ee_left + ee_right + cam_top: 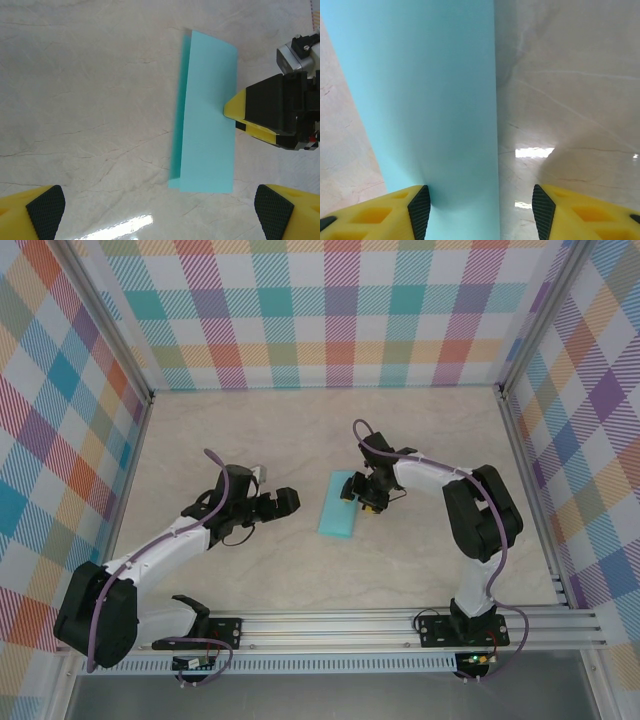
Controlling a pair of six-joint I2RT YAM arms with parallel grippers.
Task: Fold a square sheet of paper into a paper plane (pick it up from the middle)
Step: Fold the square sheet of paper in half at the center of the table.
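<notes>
The paper (338, 504) lies flat near the middle of the table (250, 430), folded into a long, narrow strip of 2 layers. In the left wrist view the paper (207, 115) shows the lower layer's darker edge peeking out along the long side away from the right gripper (240, 117).

The right gripper (362, 497) sits at the strip's right long edge, about halfway along it, with its jaws apart and nothing gripped. In its own view the right gripper (476, 210) straddles that edge. 1 finger (415, 210) is over the paper (430, 100) and the other is over bare table (570, 100). Whether the finger presses down on the sheet, I cannot tell.

The left gripper (288, 502) is spread wide and empty, near the paper's left side but apart from it. In its own view the left gripper (159, 210) has its 2 pads well apart, with the strip ahead of them.
</notes>
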